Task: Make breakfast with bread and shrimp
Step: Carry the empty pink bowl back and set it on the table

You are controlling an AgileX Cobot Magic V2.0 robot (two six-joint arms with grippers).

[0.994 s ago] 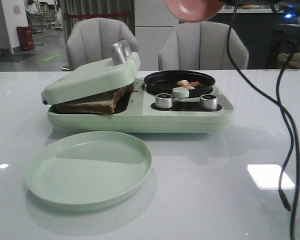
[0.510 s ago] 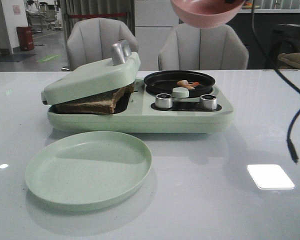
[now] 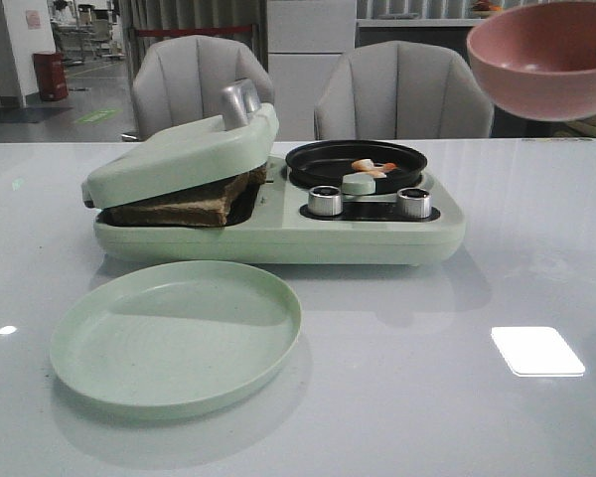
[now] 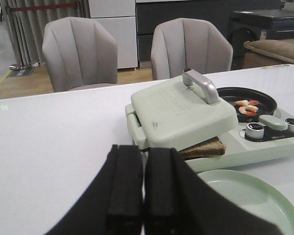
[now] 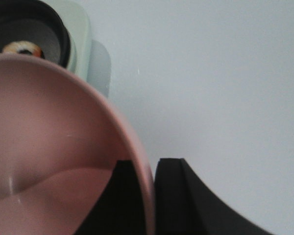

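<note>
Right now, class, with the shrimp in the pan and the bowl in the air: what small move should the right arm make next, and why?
Probably lower the pink bowl onto bare table right of the breakfast maker. The right gripper pinches its rim, the bowl looks empty, and the shrimp already lie in the black pan, so it seems finished with.

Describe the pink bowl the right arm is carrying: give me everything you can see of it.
The pink bowl is a round, smooth, matte salmon-pink dish, plastic or ceramic by its look. It hangs in the air, tilted, above the table's far right, clear of the breakfast maker. The right gripper is shut on its rim, one of its fingers inside the wall and the other outside. The part of the inside that shows is empty.
</note>
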